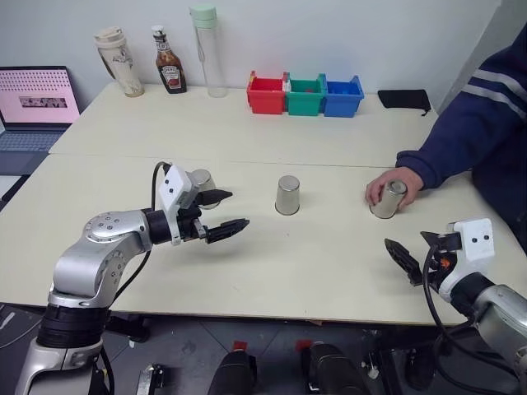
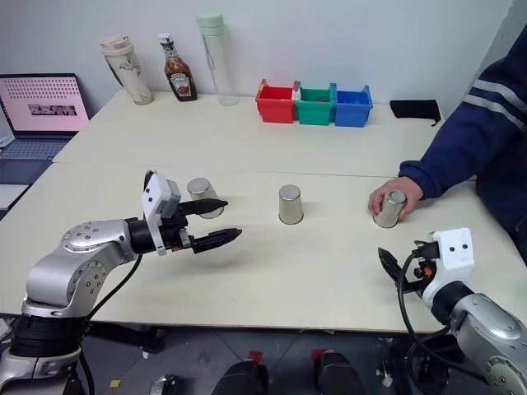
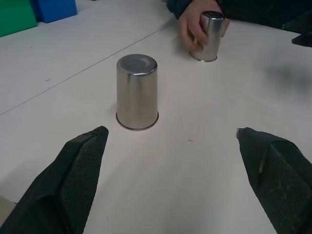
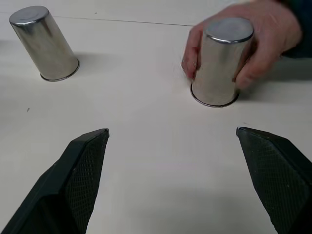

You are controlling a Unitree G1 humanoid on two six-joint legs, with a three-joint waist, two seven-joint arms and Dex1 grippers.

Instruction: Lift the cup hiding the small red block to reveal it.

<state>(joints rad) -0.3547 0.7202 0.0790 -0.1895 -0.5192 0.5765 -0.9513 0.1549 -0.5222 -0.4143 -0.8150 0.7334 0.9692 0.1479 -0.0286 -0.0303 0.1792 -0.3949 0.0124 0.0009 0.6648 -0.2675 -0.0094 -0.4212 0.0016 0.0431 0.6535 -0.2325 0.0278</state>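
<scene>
Ahead of the wide-open right end effector (image 4: 171,134), a person's hand (image 4: 253,36) grips a cup (image 4: 218,61).

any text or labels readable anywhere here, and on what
None can be read as words.
Ketchup bottle: label too small to read.
Beige tumbler: dark print, too small to read.
Laptop: pink screen with a dark strip, blurred.
Metal cups: plain, no markings.
</scene>
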